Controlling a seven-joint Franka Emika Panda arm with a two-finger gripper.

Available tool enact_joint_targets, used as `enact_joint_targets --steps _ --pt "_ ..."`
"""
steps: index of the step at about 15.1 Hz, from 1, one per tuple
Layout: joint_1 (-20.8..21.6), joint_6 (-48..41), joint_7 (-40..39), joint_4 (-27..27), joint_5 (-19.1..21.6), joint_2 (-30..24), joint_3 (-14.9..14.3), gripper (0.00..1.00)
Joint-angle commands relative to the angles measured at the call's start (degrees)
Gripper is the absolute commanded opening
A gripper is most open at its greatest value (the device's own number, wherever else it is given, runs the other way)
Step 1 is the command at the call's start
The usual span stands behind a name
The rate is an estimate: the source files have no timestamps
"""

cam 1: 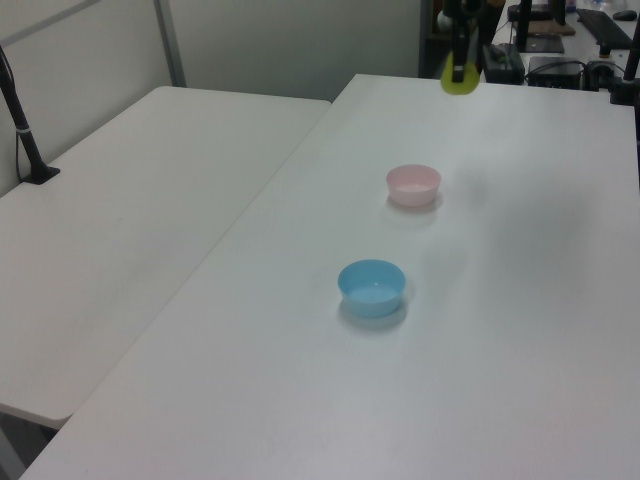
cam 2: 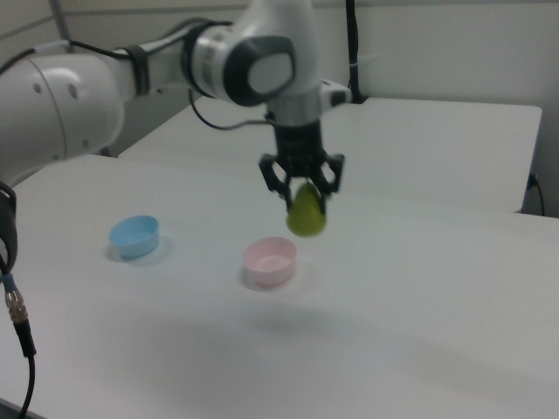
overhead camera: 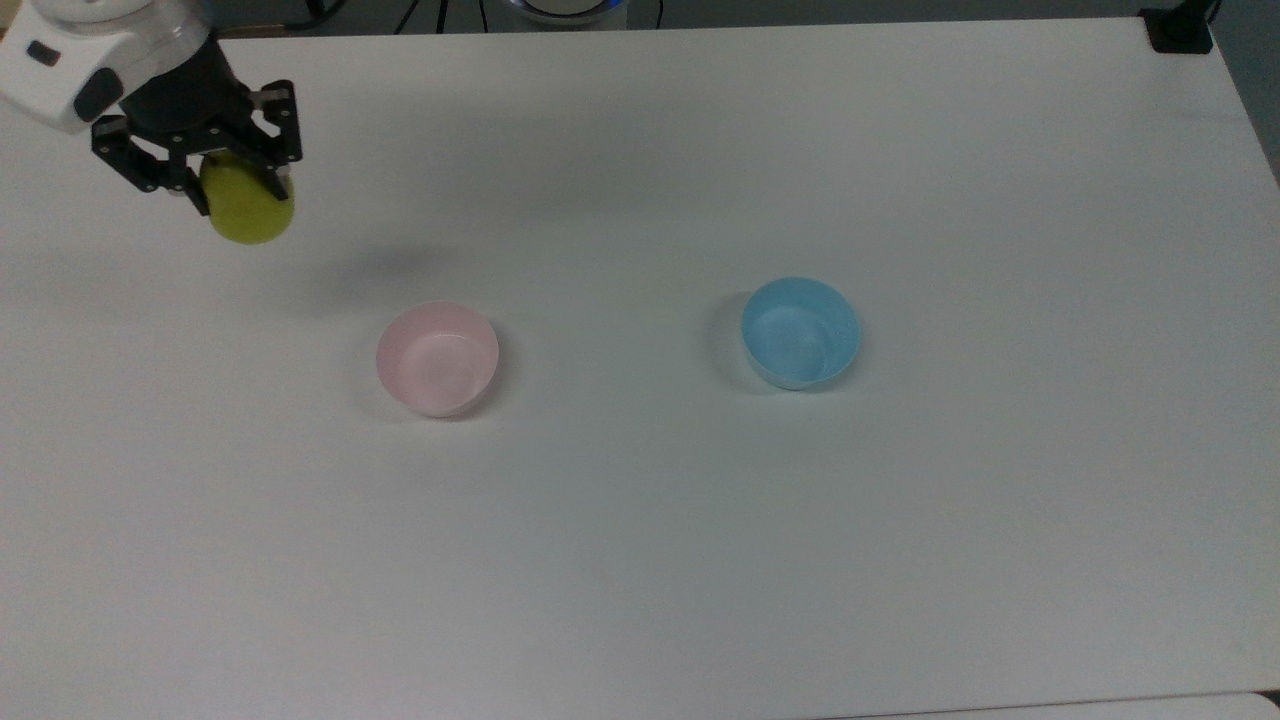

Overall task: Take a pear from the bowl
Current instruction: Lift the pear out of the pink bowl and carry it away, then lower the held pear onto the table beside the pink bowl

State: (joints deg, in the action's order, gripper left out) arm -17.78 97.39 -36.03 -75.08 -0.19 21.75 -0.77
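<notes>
The yellow-green pear point(overhead camera: 247, 208) hangs in the air, held between the black fingers of my gripper point(overhead camera: 230, 192), which is shut on it. In the top view it is up and to the left of the pale pink bowl point(overhead camera: 437, 358), well apart from it. The right view shows the pear point(cam 2: 306, 214) raised above the table, just right of and above the pink bowl point(cam 2: 269, 261), under the gripper point(cam 2: 304, 199). The left view has the pear point(cam 1: 459, 79) far back beyond the pink bowl point(cam 1: 413, 184). The bowl's inside is bare.
A light blue bowl point(overhead camera: 800, 332) stands on the white table point(overhead camera: 640, 560) to the right of the pink one in the top view. A second white table point(cam 1: 130, 230) adjoins on the left view's left. A black clamp point(overhead camera: 1180, 30) sits at the top view's far right corner.
</notes>
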Motion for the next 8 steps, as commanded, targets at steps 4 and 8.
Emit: enact_joint_targets --steps 4,8 --pt "-7.09 9.71 -9.59 -5.93 -2.27 1.89 -0.37 0.00" --pt "-9.81 17.92 -8.80 -11.23 -2.27 3.29 -0.72 0.00"
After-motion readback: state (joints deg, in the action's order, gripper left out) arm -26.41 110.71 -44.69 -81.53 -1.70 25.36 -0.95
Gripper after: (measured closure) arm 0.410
